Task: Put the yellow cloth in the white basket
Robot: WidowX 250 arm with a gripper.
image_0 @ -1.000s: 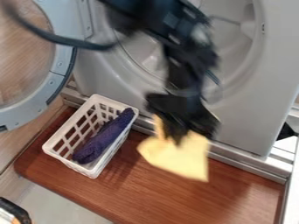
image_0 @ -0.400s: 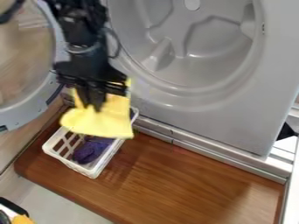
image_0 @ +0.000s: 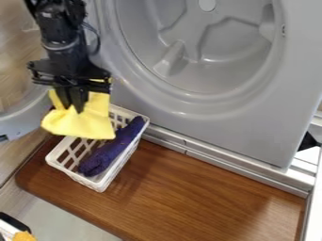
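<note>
Camera view: the pincer (image_0: 76,106) grips the soft, draped yellow cloth (image_0: 80,123) — above the latticed white basket (image_0: 58,151).

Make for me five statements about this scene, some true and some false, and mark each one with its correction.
1. The pincer holds the yellow cloth. True.
2. The purple cloth lies outside the basket. False: the purple cloth is inside the white plastic basket.
3. The basket stands on the wooden board. True.
4. The yellow cloth lies in the basket, released. False: it hangs from the pincer.
5. The round door of the front-loading machine is open. True.
</note>
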